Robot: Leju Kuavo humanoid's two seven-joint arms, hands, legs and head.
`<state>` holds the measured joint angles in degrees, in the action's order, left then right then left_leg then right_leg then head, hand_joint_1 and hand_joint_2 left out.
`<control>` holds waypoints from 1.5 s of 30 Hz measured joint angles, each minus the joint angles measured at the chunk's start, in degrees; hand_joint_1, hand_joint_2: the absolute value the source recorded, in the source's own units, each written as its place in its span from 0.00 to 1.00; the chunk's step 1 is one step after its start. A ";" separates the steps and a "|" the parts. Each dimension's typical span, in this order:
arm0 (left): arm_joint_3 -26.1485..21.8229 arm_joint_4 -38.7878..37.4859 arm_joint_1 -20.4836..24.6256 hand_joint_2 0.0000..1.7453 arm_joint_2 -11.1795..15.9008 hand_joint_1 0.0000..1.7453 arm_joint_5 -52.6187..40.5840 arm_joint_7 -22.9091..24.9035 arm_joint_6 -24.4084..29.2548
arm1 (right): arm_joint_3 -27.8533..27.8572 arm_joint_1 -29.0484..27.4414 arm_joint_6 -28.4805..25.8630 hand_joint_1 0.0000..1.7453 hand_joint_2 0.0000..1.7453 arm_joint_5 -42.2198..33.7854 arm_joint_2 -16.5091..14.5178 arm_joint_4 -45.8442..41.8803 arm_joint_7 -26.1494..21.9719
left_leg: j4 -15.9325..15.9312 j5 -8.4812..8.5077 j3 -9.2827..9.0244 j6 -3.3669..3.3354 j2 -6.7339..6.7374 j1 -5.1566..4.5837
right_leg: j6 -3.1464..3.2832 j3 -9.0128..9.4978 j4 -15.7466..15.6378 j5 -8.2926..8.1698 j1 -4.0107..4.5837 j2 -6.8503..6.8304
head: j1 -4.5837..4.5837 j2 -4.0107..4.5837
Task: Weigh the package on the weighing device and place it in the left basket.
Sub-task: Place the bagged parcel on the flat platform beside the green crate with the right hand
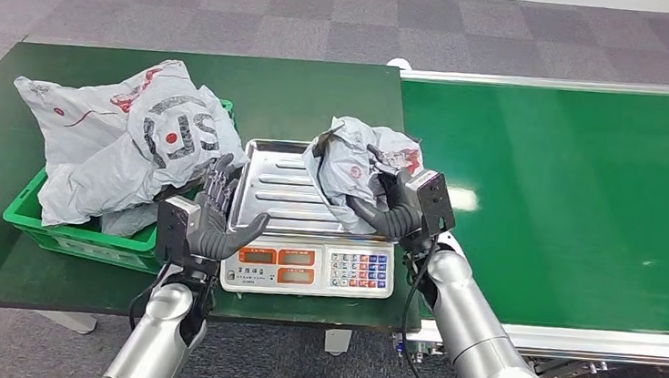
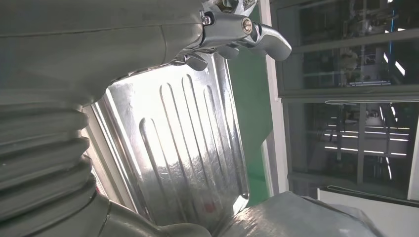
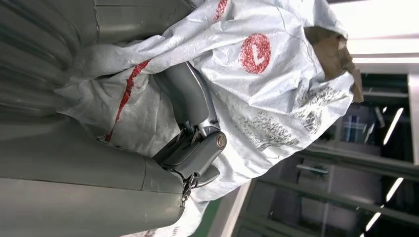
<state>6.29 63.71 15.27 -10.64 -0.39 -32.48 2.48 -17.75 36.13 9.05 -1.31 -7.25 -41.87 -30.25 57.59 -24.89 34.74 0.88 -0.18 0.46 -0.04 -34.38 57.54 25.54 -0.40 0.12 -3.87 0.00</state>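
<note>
In green basket [image 1: 31, 217], grey bags [image 1: 124, 148], on scale tray [image 1: 271, 193], package [image 1: 355, 168], right hand [image 1: 393, 214] gripping

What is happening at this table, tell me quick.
A humanoid robot is weighing parcels. Its right hand grips a grey package at the right side of the scale, over its steel tray; whether it rests on the tray is unclear. The left hand is open, holding nothing, at the tray's left edge. The green basket on the left already holds other grey packages. A green conveyor runs on the right.
</note>
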 joint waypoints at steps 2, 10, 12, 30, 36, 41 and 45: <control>0.00 0.00 0.00 1.00 0.00 0.00 -0.02 0.00 0.01 | 0.02 0.00 -0.21 0.00 1.00 0.07 0.03 0.14 0.00 | 0.00 0.00 0.00 0.00 0.00 0.00 | 0.00 0.00 0.00 0.00 0.00 0.00 | 0.00 0.00; 0.00 0.00 -0.02 1.00 0.00 0.00 -0.15 0.11 0.16 | 0.11 0.45 -4.25 0.00 1.00 2.77 0.26 2.05 2.28 | 0.00 0.00 0.02 0.00 0.00 0.00 | 0.00 0.01 0.00 0.00 0.00 -0.01 | 0.00 0.00; 0.00 0.00 -0.05 1.00 0.00 0.00 -0.15 0.17 0.39 | 0.03 0.91 -6.10 0.00 1.00 4.23 0.26 2.54 2.87 | 0.00 0.00 0.03 0.00 -0.01 0.00 | 0.00 0.01 0.00 0.00 0.00 -0.01 | 0.00 0.00; 0.00 0.87 -0.31 1.00 -0.30 0.00 0.02 1.29 1.73 | -14.15 9.15 -41.01 0.00 1.00 44.75 -1.40 9.25 20.37 | 0.00 0.01 0.06 0.01 0.01 0.01 | 0.01 -0.04 0.01 0.00 0.05 0.02 | -0.01 0.00; 0.00 0.79 -0.14 1.00 -0.48 0.00 0.02 1.28 1.64 | -16.62 10.34 -40.28 0.00 1.00 47.15 -2.85 10.78 20.16 | 0.00 0.01 0.06 0.01 0.01 0.01 | 0.01 -0.04 0.01 0.00 0.04 0.01 | -0.01 0.00; 0.00 0.79 -0.08 1.00 -0.66 0.00 -0.11 1.29 1.29 | -16.83 10.59 -36.80 0.00 1.00 46.69 -3.85 11.39 17.78 | 0.00 0.01 0.06 0.01 0.01 0.01 | 0.01 -0.04 0.01 0.00 0.04 0.02 | 0.00 0.00; 0.00 0.79 -0.08 1.00 -0.73 0.00 -0.16 1.29 1.20 | -16.83 10.60 -35.83 0.00 0.75 46.29 -4.44 11.57 16.61 | 0.00 0.01 0.06 0.01 0.01 0.01 | 0.01 -0.04 0.01 0.00 0.04 0.01 | -0.01 0.00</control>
<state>6.29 64.50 15.19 -11.37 -0.56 -31.19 3.67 -34.58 46.73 -26.78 44.99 -11.69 -30.29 -13.64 57.59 -24.88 34.80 0.90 -0.17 0.47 -0.03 -34.42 57.55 25.54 -0.36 0.13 -3.87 0.00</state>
